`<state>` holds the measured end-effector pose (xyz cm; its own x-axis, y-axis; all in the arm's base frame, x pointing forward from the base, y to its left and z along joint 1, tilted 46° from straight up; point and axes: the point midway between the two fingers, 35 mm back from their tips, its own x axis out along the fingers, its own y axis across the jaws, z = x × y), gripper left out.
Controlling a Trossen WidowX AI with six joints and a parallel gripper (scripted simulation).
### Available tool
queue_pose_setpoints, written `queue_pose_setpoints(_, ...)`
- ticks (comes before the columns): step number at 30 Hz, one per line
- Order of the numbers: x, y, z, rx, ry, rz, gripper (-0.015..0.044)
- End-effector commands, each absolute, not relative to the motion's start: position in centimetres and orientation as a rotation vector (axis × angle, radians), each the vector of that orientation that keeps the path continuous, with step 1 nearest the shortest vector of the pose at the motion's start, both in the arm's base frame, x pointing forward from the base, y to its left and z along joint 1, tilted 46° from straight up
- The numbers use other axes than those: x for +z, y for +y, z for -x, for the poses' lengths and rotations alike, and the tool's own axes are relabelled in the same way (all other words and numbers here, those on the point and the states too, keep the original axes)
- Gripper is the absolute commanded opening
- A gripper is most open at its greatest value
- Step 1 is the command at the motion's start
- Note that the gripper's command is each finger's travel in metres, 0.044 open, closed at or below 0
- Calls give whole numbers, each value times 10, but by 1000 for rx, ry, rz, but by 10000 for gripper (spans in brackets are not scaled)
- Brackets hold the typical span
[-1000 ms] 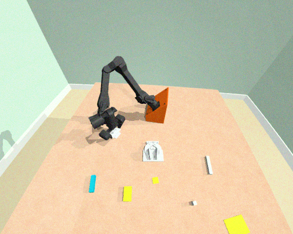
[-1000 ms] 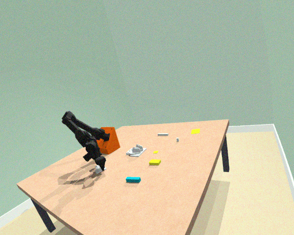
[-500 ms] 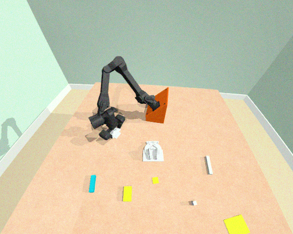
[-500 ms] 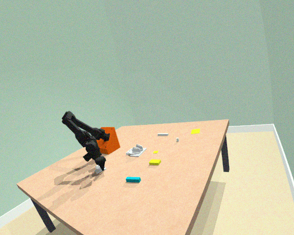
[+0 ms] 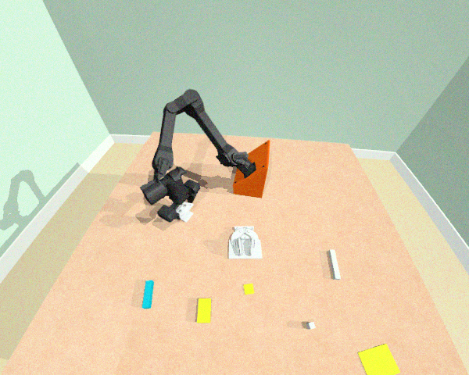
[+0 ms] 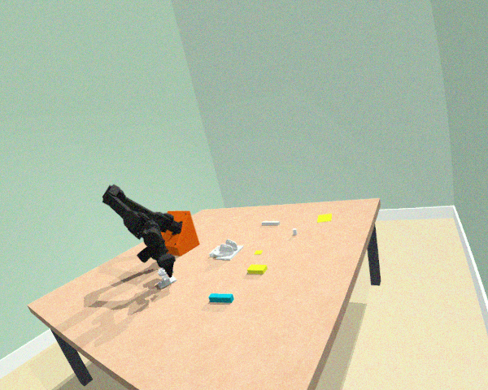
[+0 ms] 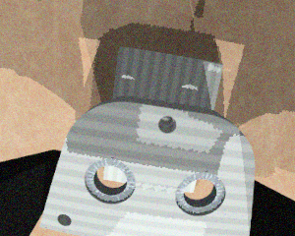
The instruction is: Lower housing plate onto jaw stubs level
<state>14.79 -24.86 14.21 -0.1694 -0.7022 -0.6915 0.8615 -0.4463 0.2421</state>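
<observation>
The white housing plate (image 5: 184, 213) (image 6: 167, 282) (image 7: 147, 162) shows two ringed round holes and a raised block at its far edge in the wrist view. My gripper (image 5: 180, 206) (image 6: 165, 275) (image 7: 153, 177) points down at the table's left part and is shut on the plate, one black finger at each side. Whether the plate touches the table is hard to tell. The white base (image 5: 256, 253) (image 6: 226, 257) lies flat at the table's middle, away from the gripper. The two white jaws (image 5: 245, 244) sit side by side on it. Their stubs are too small to make out.
The orange slanted block (image 5: 261, 177) (image 6: 185, 235) stands behind, at the arm's foot. A cyan bar (image 5: 148, 294) (image 6: 221, 298), a yellow block (image 5: 204, 310) (image 6: 257, 269), a small yellow square (image 5: 248, 288), a white bar (image 5: 334, 264), a small white cube (image 5: 310, 325) and a large yellow square (image 5: 379, 360) lie farther forward.
</observation>
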Motion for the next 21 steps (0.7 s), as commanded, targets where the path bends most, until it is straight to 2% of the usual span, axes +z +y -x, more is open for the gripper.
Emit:
queue_pose_setpoints(1, 155, -239, -151, -1819, 235, -932, 351)
queue_pose_setpoints(21, 177, -214, -155, -1813, 251, -919, 351)
